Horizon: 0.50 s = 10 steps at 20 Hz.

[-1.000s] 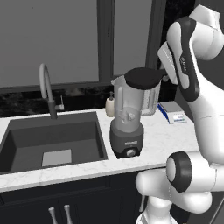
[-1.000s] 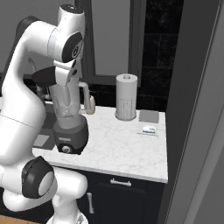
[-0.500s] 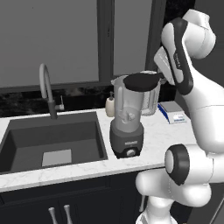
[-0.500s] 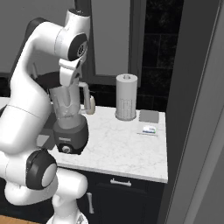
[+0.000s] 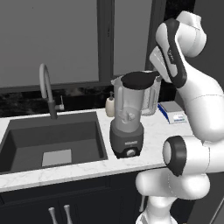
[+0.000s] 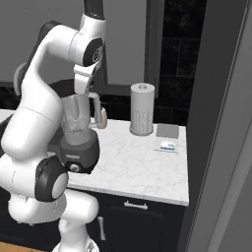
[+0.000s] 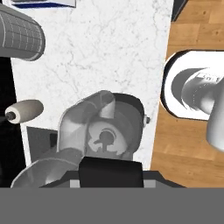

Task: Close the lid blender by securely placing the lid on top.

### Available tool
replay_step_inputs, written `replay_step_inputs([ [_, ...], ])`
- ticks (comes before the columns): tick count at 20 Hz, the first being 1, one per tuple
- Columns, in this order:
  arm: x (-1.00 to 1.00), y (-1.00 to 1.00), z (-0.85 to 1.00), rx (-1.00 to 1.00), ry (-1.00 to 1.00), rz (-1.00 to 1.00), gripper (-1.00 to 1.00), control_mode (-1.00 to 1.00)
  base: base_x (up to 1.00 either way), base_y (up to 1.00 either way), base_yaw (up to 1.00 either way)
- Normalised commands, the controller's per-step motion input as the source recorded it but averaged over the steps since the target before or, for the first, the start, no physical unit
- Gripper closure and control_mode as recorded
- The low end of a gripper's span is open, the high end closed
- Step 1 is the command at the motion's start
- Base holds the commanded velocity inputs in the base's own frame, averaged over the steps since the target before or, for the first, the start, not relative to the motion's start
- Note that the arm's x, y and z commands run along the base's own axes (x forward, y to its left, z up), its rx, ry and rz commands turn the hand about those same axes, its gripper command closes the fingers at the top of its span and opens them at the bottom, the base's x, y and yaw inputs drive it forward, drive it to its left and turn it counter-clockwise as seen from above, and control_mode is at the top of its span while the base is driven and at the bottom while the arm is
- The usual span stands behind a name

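Gripping the lid (image 5: 138,80), seemingly, closed fingers (image 5: 155,79) half hidden above the blender (image 5: 127,119) mouth

Clear glassy blender (image 5: 130,114) jar, matt black lid (image 5: 138,80) (dull plastic look), veined white marble counter (image 6: 138,165).

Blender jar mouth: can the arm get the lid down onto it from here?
Probably yes. The gripper holds the lid just over the blender, whose mouth looks open in the hand view, and nothing stands between them.
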Motion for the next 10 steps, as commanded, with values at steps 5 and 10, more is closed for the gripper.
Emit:
replay_step_inputs([
  [5, 0.35, 0.03, -0.02, 0.0, 0.0, 0.0, 1.0, -1.0, 0.0, 0.0, 0.0],
  [10, 0.27, 0.2, -0.1, 0.0, 0.03, 0.0, 1.0, -1.0, 0.0, 0.0, 0.0],
])
